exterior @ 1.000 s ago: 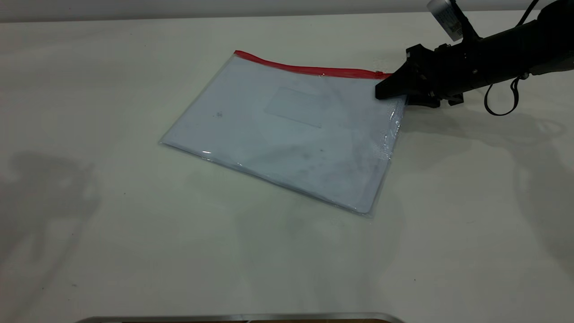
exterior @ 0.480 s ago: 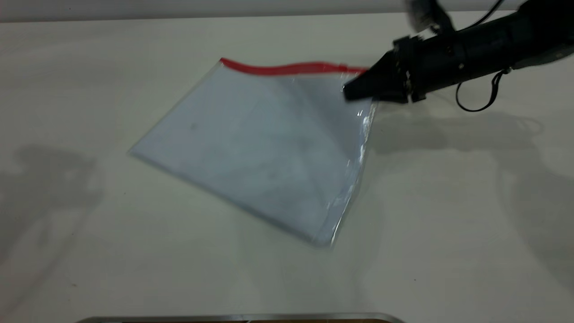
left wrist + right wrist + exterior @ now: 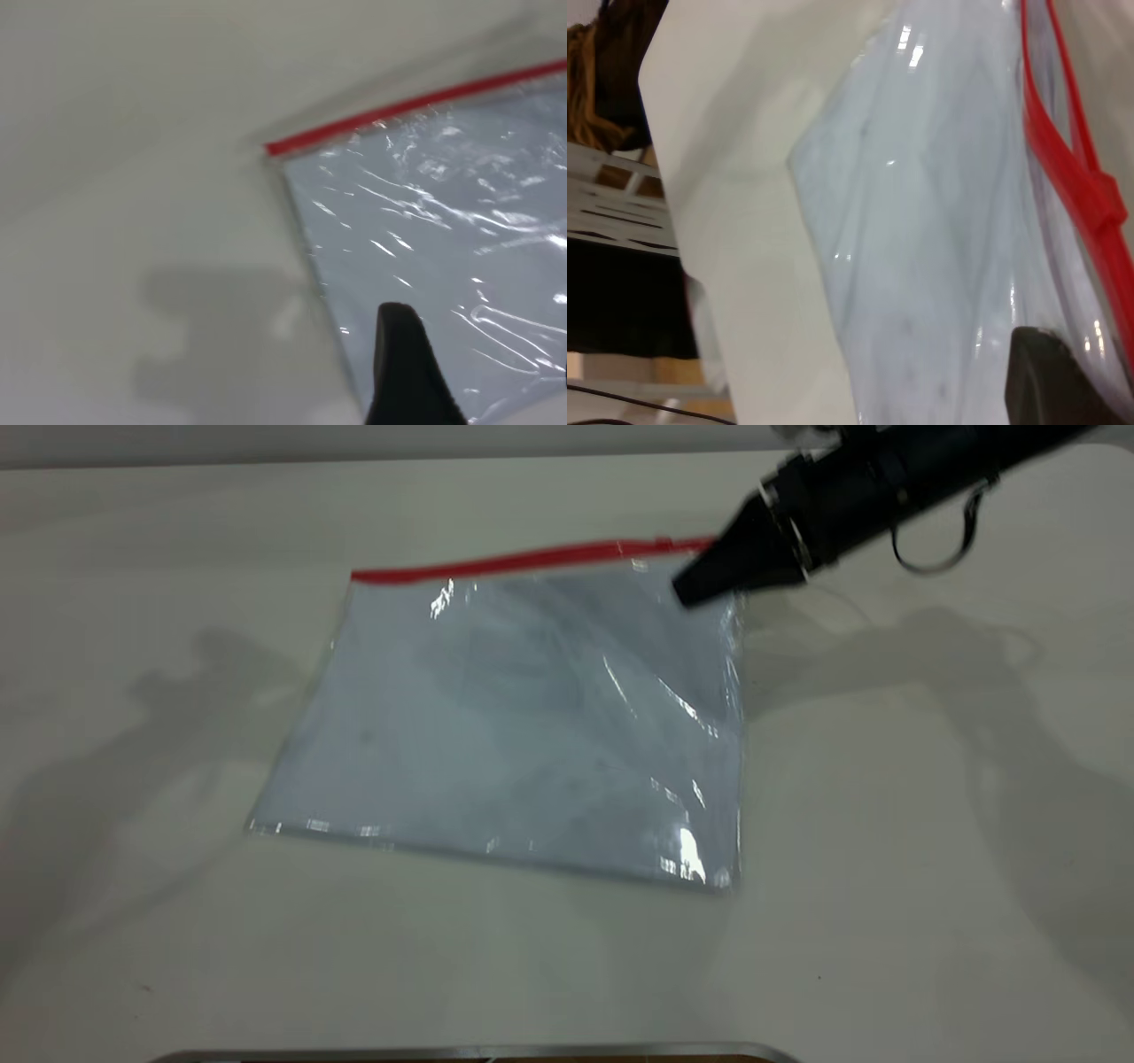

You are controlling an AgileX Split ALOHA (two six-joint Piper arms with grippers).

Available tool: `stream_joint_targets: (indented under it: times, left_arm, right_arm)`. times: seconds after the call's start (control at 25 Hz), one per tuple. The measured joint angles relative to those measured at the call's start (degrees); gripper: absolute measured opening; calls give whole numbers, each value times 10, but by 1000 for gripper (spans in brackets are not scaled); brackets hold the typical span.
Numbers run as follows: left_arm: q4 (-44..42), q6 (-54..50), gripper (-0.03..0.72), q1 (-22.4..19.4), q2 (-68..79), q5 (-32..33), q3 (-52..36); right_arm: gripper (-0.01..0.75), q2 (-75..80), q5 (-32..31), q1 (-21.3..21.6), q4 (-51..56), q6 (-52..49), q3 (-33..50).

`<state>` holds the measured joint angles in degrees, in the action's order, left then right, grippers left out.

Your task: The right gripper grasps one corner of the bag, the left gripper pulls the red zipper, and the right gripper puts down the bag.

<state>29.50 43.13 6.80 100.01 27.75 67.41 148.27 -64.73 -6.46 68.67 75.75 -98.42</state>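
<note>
Bag: a clear plastic document pouch (image 3: 532, 726) with white paper inside, its near long edge on the tabletop (image 3: 266, 957) and its far right end raised – the film creases and glints across the lifted part.
Zipper: the red zipper (image 3: 514, 562) runs along the far long edge; the small slider tab (image 3: 660, 543) sits near the right end, just beside my right tool.
Right tool: my right tool (image 3: 695, 589) is clamped on the corner of the bag (image 3: 722, 580) at the right end of the red strip, wedge tips pinched together through the film.
Right arm pose: it reaches in from the far right of the tabletop, slanting down toward the corner, with the cable loop (image 3: 935, 536) hanging beneath it.
Left tool: only one black fingertip (image 3: 407, 372) shows in my left wrist view, hovering over the pouch near its left end, but the tool is open. It is not in the exterior view.
Handling: I judge the pouch light, floppy and slick; the film sags rather than holding flat.
Where to hold: at the corner, close to the stiffer zipper band – bare film further in would likely slip or crumple.
Next for the left: the tiny tab is a small target and needs a precise pinch.
</note>
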Motion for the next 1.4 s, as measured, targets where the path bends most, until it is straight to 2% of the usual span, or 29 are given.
stream_joint_targets:
  times: [0.2,0.32,0.44,0.64,0.84,1.16,1.4]
  left_arm:
    - [1,11,486,22,108,2,91]
    - [14,52,486,23,171,30,158]
    - [65,147,486,23,226,99,231]
    - [204,333,484,24,303,215,318]
    - [292,462,456,32,367,244,350]
    - [340,481,412,73,423,242,371]
    - [363,435,411,79,424,259,374]
  right_arm:
    - [34,0,-6,-34,-36,-27,-63]
    - [34,0,-9,-48,-50,-36,-70]
    - [34,0,-10,-52,-57,-40,-70]
    - [34,0,-10,-55,-59,-41,-70]
    - [34,0,-10,-55,-59,-42,-70]
    - [34,0,-10,-55,-59,-46,-70]
    - [34,0,-10,-55,-59,-46,-70]
